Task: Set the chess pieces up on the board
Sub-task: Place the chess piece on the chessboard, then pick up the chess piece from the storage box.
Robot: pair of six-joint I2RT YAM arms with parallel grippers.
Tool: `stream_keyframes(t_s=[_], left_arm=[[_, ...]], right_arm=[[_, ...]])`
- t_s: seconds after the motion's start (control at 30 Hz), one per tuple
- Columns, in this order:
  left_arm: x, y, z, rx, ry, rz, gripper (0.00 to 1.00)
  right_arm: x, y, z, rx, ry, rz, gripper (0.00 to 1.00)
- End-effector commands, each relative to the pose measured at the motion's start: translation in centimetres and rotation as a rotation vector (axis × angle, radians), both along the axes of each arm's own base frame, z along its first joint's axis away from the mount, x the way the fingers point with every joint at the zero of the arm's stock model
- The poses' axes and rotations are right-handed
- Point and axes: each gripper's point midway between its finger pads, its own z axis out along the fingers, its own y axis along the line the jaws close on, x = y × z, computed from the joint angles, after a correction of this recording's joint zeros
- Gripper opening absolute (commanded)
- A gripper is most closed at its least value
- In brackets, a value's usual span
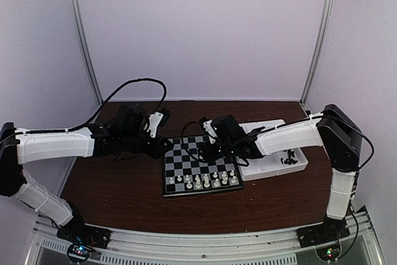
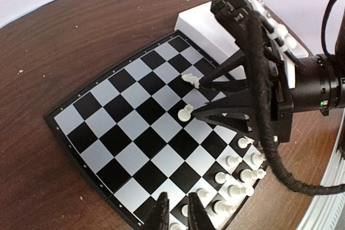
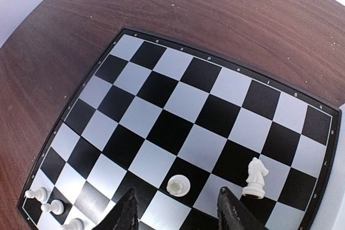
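The left fingers (image 2: 160, 214) hang over the left rim of the board (image 1: 186, 159), a narrow gap between them; whether anything sits in that gap I cannot tell. The board lies flat at the middle of the surface (image 1: 124, 190), its dark rim square to the near edge. White pieces (image 1: 205, 181) stand in two rows along the board's near edge; the squares behind them are mostly bare. In the far half of the board a white pawn (image 3: 178, 185) stands upright on a black square; the right fingers (image 3: 126, 214) are well apart, one on each side of it, and neither touches it. Just beside the outer of those fingers a white knight (image 3: 255, 177) lies on its side, apart from the pawn and closer to the far rim. In the left wrist view the two finger tips point at these two pieces, the pawn at one tip and the knight at the other. To the right of the board, touching or nearly touching its right rim, lies a white tray (image 1: 273, 167); black pieces (image 1: 289, 158) lie in a loose heap at its right end.
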Motion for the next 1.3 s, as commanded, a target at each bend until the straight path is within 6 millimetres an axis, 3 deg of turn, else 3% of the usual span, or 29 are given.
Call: stream_keyframes(t_s=[0.0,0.1,0.47,1.27], left_arm=[[0.2,0.4,0.8,0.003,-0.044,0.013,0.17],[0.2,0.4,0.8,0.009,-0.044,0.015,0.22],[0.2,0.8,0.7,0.018,-0.048,0.024,0.25],[0.3,1.0,0.8,0.025,-0.049,0.035,0.26]], right_arm=[[-0.5,-1.8,0.6,-0.077,0.103,-0.056,0.50],[-0.3,-2.8,0.9,-0.097,0.151,-0.080,0.48],[1.1,-5.8,0.6,-0.177,0.284,-0.136,0.42],[3.3,-4.6,-2.6,-0.233,0.344,-0.124,0.39]])
